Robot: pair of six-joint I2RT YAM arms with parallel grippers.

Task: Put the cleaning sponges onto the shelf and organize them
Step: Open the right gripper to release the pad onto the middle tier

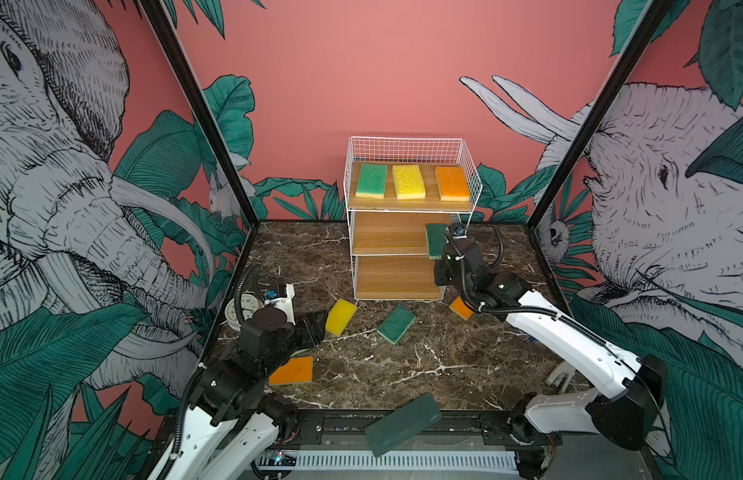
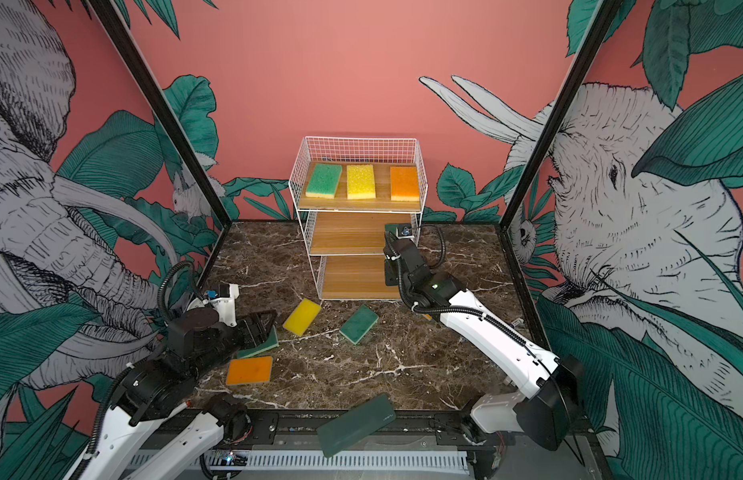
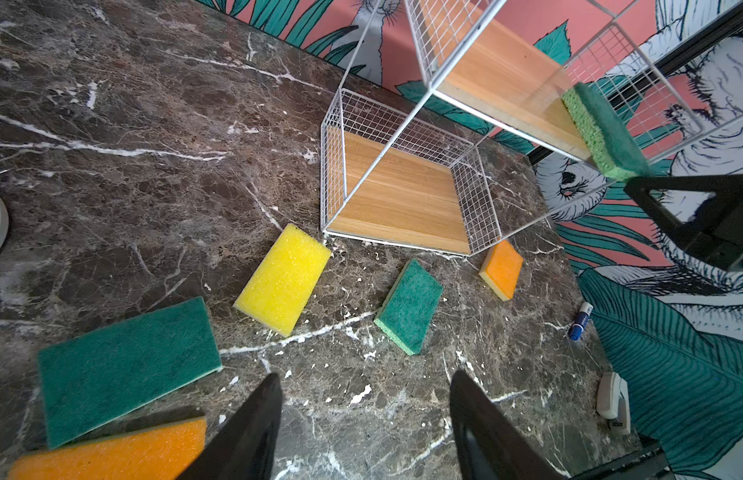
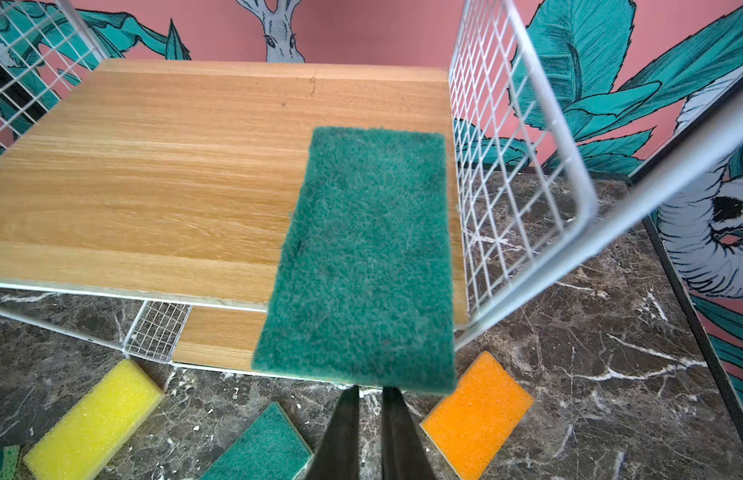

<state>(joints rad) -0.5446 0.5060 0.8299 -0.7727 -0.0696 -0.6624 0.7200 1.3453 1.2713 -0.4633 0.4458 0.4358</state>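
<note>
Pushed at its near short edge by the closed right gripper (image 4: 367,390): a green scouring sponge (image 4: 361,257), rough face up, on the right end of the shelf's (image 1: 397,282) middle board (image 4: 154,166), just beside the wire side wall (image 4: 507,187). Long axis straight ahead of the claw, running front to back; near end overhanging the board's front lip. Likely calls for a short push inward. Spread wide and empty above the marble tabletop (image 1: 403,374): the left gripper (image 3: 363,374), nearer the loose yellow sponge (image 3: 282,280).
</note>
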